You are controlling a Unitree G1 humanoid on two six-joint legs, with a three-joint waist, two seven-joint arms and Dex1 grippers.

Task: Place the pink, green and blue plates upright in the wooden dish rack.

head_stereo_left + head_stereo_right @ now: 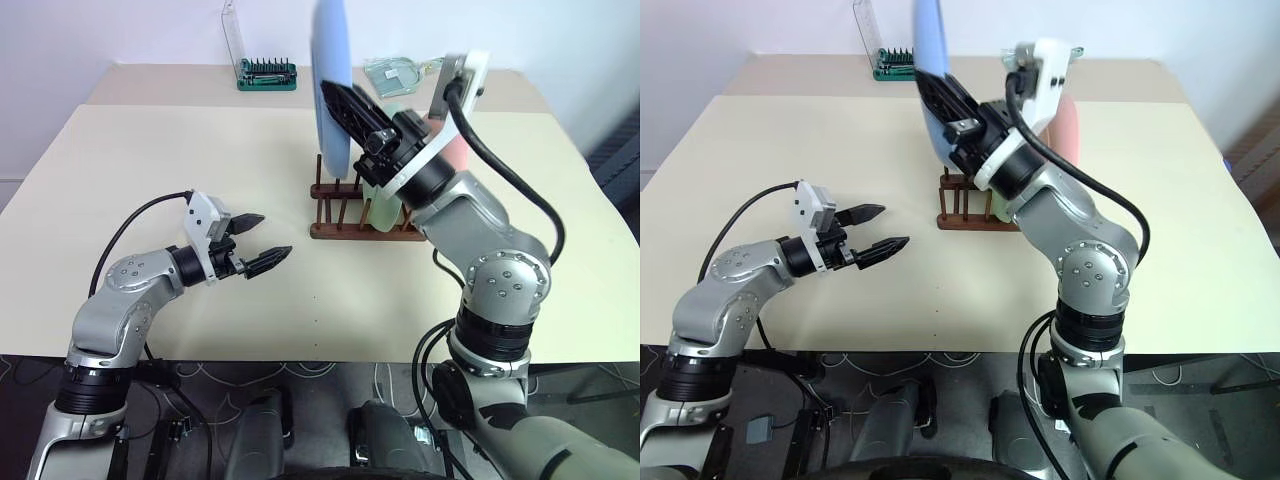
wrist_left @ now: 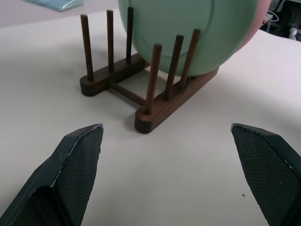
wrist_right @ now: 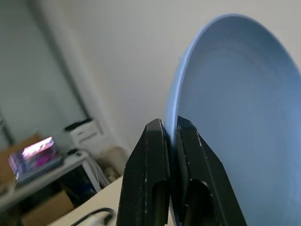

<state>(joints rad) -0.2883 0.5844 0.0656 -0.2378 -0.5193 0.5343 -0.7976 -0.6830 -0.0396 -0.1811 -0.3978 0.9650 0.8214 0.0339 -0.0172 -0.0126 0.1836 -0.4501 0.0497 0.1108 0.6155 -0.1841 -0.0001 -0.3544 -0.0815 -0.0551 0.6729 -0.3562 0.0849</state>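
Blue plate (image 1: 331, 90) stands on edge in the right claw (image 3: 171, 141), pinched at its rim above the rack (image 1: 345, 215) holding green plate (image 2: 188, 33) and pink plate (image 1: 1068, 128); left claw (image 1: 258, 240) gapes empty nearby over the counter (image 1: 200, 160).

No readable text, labels, brands or numbers on any object.
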